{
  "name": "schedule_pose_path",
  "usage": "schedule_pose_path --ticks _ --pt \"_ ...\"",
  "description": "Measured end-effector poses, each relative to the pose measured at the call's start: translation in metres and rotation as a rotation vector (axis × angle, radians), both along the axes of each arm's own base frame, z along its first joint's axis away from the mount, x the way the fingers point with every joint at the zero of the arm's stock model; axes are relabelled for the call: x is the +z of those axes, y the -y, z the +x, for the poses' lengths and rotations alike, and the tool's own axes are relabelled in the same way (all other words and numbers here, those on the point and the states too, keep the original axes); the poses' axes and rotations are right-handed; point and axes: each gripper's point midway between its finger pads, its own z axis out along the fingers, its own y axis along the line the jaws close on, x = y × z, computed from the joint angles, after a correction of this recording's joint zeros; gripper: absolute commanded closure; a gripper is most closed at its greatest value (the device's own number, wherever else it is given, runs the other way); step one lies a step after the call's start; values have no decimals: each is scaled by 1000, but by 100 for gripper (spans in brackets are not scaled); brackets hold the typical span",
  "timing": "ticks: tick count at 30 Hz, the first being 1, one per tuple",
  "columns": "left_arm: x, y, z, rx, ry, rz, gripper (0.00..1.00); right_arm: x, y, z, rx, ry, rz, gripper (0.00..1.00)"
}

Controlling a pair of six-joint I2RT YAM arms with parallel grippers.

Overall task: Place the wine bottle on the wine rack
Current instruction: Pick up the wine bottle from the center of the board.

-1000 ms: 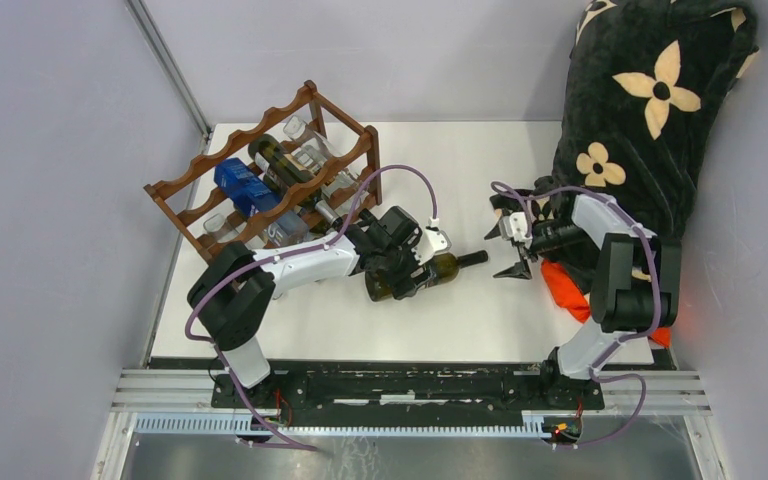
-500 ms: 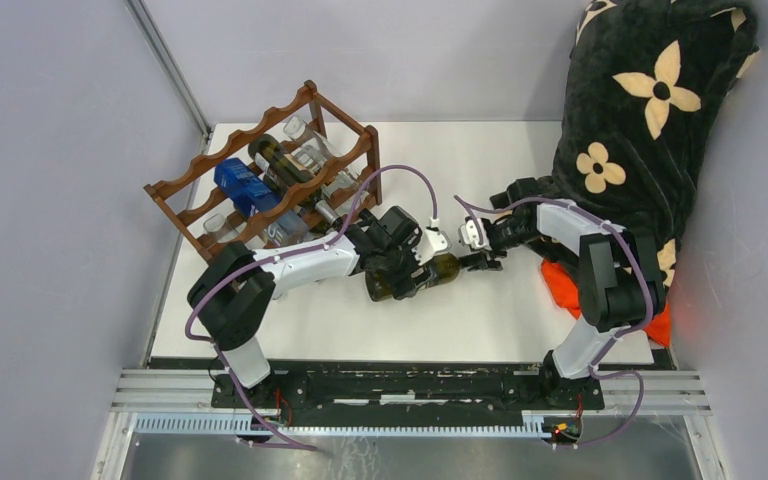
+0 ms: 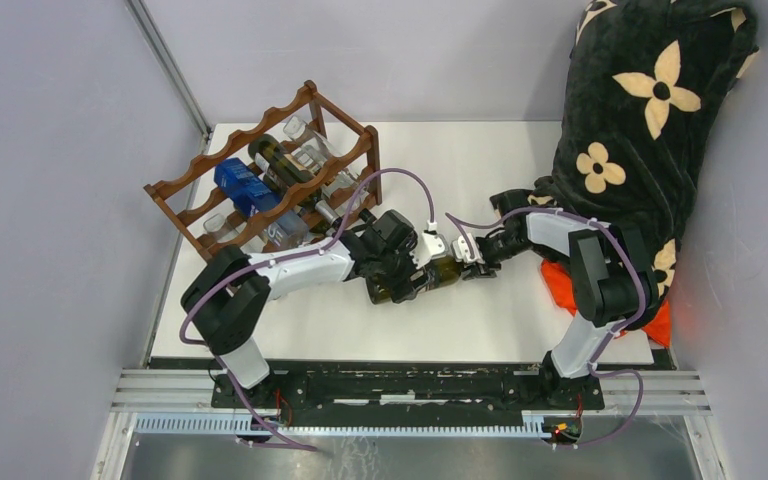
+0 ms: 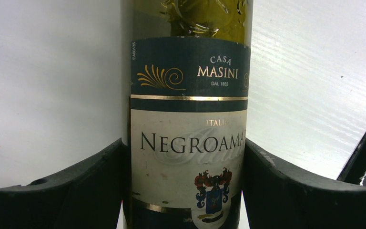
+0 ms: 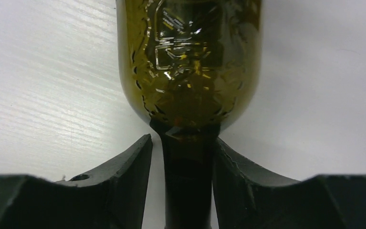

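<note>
On white table, lift wine bottle level toward wine rack, left gripper clamping body, right gripper closing around neck.

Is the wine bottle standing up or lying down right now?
Lying down: the wine bottle lies on its side on the table, neck toward the right claw.

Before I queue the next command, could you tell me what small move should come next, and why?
Probably a small joint lift: the left tool clamps the wine bottle at its label and the right tool is closing around its neck, yet it lies on the table, short of the wine rack.
</note>
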Motion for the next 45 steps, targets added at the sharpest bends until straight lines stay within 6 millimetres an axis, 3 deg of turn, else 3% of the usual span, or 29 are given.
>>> schedule_pose_path --ticks 5,11,15,19,21,23,27,35,45 --pt "7 4 -1 -12 6 -33 98 -2 -1 -1 16 12 -2 62" --pt "6 4 -4 -14 -4 -35 94 -3 -2 -3 36 19 -1 99" --pt "7 5 -4 -6 -10 -42 71 1 0 -4 50 11 -12 100" --pt "10 7 -2 12 2 -51 39 6 5 -3 56 15 -18 100" --pt "12 9 -1 14 11 -58 34 10 9 -2 46 21 -23 100" --pt "15 12 0 15 23 -69 19 15 12 -1 37 33 -26 100" --pt "24 15 4 23 64 -98 2 28 18 1 9 77 -22 100" --pt "47 14 15 70 139 -146 0 35 29 -12 -108 13 27 100" --pt "67 10 15 85 182 -174 0 46 25 -14 -141 14 79 100"
